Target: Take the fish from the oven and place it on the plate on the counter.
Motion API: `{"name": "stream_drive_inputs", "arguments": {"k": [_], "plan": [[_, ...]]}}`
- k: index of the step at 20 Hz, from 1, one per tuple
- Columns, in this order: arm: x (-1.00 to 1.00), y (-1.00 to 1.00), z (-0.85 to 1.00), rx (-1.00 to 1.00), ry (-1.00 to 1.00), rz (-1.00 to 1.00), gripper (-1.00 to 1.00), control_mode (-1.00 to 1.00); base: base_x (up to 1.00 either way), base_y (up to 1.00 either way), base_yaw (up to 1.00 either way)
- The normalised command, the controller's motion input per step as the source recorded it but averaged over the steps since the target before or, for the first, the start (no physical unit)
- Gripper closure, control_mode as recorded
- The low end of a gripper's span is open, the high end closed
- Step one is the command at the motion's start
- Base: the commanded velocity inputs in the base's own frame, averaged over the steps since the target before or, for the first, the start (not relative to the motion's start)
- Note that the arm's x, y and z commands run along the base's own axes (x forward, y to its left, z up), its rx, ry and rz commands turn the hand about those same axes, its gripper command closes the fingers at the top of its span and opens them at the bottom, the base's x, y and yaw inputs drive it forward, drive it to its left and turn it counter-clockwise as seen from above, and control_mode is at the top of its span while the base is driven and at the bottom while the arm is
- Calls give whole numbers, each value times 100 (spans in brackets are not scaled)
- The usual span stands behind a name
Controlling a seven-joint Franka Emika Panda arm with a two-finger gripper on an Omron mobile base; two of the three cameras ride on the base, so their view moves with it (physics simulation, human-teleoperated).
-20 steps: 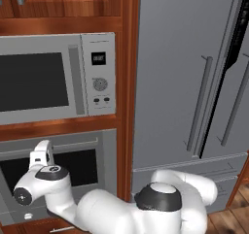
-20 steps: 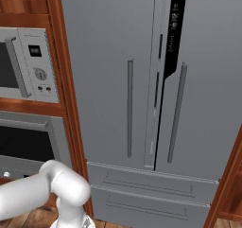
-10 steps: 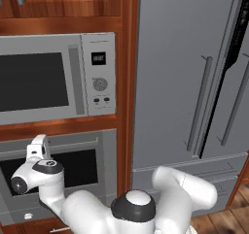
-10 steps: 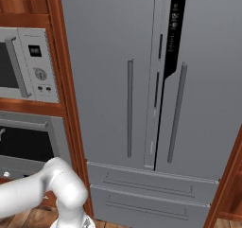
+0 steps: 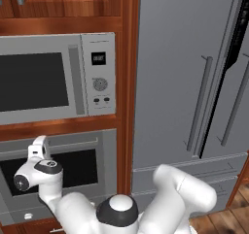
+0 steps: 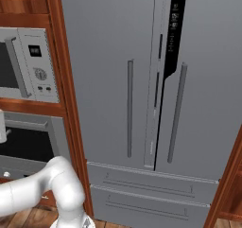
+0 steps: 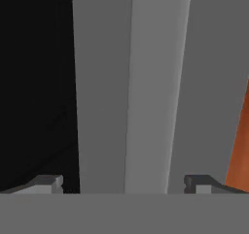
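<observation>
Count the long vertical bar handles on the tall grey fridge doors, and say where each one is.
2. One handle runs down the left door beside the centre gap; the other handle runs down the right door, just past the black control strip. The drawer pulls below are horizontal, so not counted.

grey fridge (image 6: 142, 80), microwave (image 5: 53, 77), wooden surrounds (image 5: 127, 82)

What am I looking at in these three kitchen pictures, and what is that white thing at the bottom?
It is a white robot arm in a computer-drawn kitchen. Two cameras ride behind it, left and right, facing a grey oven, a microwave above it and a tall fridge. The third camera sits on the hand: its gripper is open, holds nothing, and the oven's bar handle runs between its fingertips. The oven door looks closed.
</observation>
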Motion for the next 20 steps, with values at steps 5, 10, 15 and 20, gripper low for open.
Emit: {"name": "stream_drive_inputs", "arguments": {"k": [5,10,15,20], "plan": [[32,15,-26,0,0,0,-100,-100,0,0,0],[37,12,-1,0,0,0,-100,-100,0,0,0],[1,11,0,0,-24,3,-100,-100,0,0,0],[22,5,0,0,-9,4,-100,-100,0,0,0]]}}
